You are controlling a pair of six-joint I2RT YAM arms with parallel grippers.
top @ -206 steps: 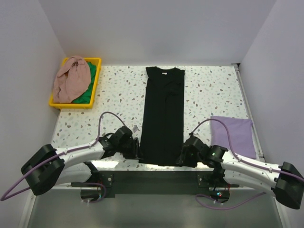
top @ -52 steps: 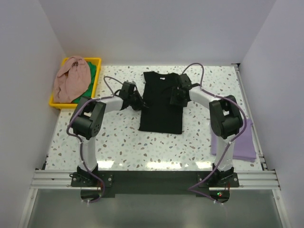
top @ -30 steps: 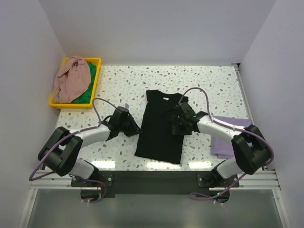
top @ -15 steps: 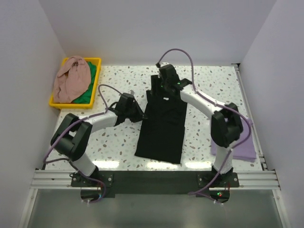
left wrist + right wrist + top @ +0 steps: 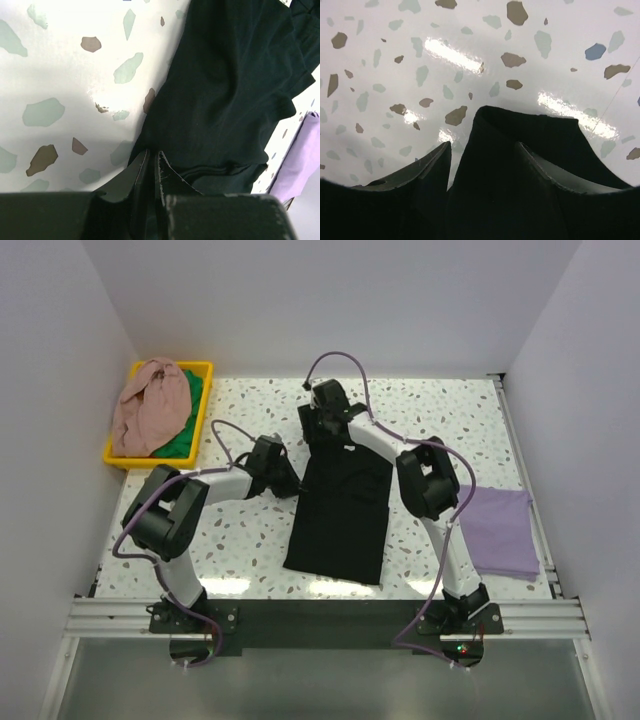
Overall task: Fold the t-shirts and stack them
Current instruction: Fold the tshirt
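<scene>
L gripper (image 5: pixel 152 162) pinched on black tee (image 5: pixel 225 90) edge, overhead hides it

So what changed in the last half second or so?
The right gripper moved slightly farther left along the far end of the black t-shirt, its fingers still straddling the cloth. The left gripper stayed shut on the shirt's left edge. The yellow bin and purple shirt are unchanged.

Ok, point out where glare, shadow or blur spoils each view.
Top external: a bright glare strip on the table near edge. Left wrist: washed-out glare on the tabletop, the black t-shirt mostly featureless dark. Right wrist: streaky reflections on the tabletop, the right gripper fingers blurred close up.
</scene>
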